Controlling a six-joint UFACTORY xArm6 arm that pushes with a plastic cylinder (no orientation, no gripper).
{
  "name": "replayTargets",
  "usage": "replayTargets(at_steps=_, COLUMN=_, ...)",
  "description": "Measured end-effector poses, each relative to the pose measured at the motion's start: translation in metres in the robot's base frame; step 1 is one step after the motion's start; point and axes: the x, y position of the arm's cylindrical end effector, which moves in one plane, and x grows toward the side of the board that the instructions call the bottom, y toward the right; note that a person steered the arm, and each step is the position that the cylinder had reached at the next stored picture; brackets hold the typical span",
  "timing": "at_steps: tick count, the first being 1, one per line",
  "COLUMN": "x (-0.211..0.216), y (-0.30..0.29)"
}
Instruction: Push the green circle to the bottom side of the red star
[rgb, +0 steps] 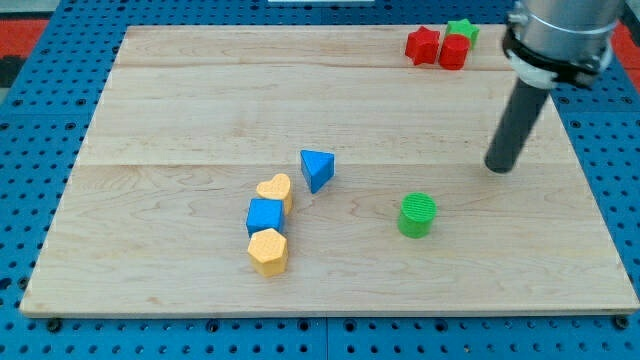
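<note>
Up-right of the green circle (417, 214), apart from it, my tip (498, 169) rests on the desk (200, 100); red star (422, 45) far above; no jaws.

This is a robotics lab bench set up for tabletop pushing trials, not a home or shop. A pale wooden board (200, 100) made of glued planks lies on a blue perforated base (30, 200) with a regular grid of mounting holes, the kind of fixture plate used for test rigs. A red panel (40, 25) shows at the view's top left. Small plastic toy-like blocks sit scattered on the board, and an industrial arm's dark rod (515, 120) hangs over it.
</note>
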Motion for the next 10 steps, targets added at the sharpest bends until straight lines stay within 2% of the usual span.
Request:
replayTargets(at_steps=1, x=0.07, y=-0.013)
replayTargets(at_steps=2, x=0.116, y=-0.076)
replayTargets(at_steps=3, x=0.061, y=-0.11)
replayTargets(at_steps=4, x=-0.003, y=-0.107)
replayTargets(at_steps=5, x=0.024, y=-0.117)
replayTargets(at_steps=6, x=-0.017, y=-0.135)
replayTargets(at_steps=7, x=-0.069, y=-0.087)
replayTargets(at_steps=8, x=-0.119, y=-0.071)
replayTargets(at_steps=9, x=-0.106, y=-0.074)
replayTargets(at_steps=10, x=-0.144, y=-0.08)
